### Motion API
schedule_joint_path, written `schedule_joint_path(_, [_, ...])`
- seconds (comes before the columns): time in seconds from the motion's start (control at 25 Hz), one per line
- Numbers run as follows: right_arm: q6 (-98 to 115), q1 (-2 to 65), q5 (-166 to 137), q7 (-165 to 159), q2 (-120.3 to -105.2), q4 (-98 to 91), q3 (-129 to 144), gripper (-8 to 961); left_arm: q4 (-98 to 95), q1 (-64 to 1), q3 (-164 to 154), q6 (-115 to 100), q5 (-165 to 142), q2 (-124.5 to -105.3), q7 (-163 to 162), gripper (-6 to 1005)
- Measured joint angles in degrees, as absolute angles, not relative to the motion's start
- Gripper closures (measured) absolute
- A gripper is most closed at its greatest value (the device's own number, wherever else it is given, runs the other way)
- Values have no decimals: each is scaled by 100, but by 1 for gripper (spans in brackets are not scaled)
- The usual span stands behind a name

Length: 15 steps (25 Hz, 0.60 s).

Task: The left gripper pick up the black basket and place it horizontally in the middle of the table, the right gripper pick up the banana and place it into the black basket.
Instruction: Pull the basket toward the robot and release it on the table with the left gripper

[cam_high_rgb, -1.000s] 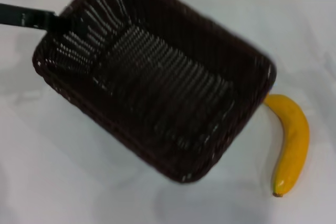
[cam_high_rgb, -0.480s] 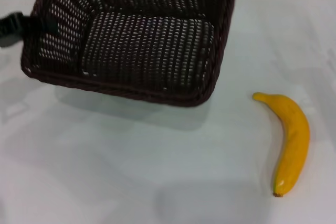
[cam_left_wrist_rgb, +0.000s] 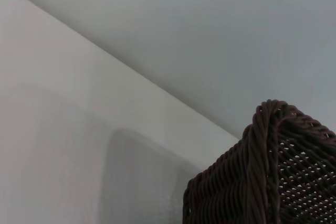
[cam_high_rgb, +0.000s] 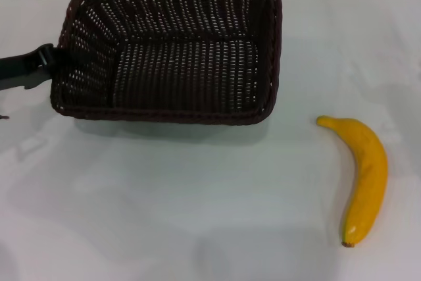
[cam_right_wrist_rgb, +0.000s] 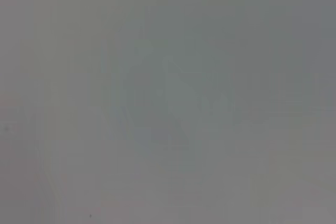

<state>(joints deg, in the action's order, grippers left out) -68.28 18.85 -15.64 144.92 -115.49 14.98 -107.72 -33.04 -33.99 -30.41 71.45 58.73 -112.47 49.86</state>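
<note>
I've got the slim black left gripper [cam_high_rgb: 46, 64] clamped on the dark woven rectangular basket [cam_high_rgb: 171, 57], far-left; next release it; yellow banana [cam_high_rgb: 364, 176] waits right; right gripper unseen.

Only a plain, featureless grey-white surface [cam_right_wrist_rgb: 168, 98] is seen in the right wrist view; nothing else can be told.

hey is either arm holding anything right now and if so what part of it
The left gripper holds the black basket by the rim of its left short side. The banana lies free on the table; the right gripper is out of view.
</note>
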Motion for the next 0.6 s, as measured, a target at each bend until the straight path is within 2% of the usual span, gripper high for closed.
schedule_joint_path(0.6, [-6829, 1863, -1564, 14494, -11540, 1485, -10810, 84, -2581, -3890, -3246, 6522, 5598, -11394, 4784, 823])
